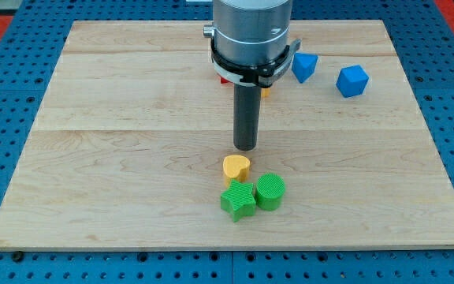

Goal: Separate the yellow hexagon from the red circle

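Note:
My tip (245, 147) rests on the board near the middle, at the end of the dark rod. Behind the arm's body, at the view's top, a sliver of a red block (223, 78) shows on the left of the rod and a sliver of a yellow block (266, 91) on its right. Their shapes are mostly hidden by the arm, and I cannot tell whether they touch. Both lie above my tip in the view. Another yellow block (236, 167), rounded in outline, sits just below my tip with a small gap.
A green star (237, 200) and a green circle (270, 191) sit side by side just below the rounded yellow block. Two blue blocks (304, 67) (352, 80) lie at the view's top right. The wooden board (117, 158) lies on a blue pegboard.

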Available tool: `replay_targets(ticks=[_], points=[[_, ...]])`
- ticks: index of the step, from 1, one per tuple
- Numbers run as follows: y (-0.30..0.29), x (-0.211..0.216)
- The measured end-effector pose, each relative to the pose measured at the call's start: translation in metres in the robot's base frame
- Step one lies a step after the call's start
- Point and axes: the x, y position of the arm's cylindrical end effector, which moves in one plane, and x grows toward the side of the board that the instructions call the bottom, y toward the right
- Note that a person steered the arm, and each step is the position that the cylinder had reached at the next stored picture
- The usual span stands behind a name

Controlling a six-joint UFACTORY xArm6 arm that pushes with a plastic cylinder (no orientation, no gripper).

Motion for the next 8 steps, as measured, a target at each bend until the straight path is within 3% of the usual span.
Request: replay_targets(ticks=[2,3,8], points=[[0.001,0.000],[0.036,-0.006],[0.066,-0.109]])
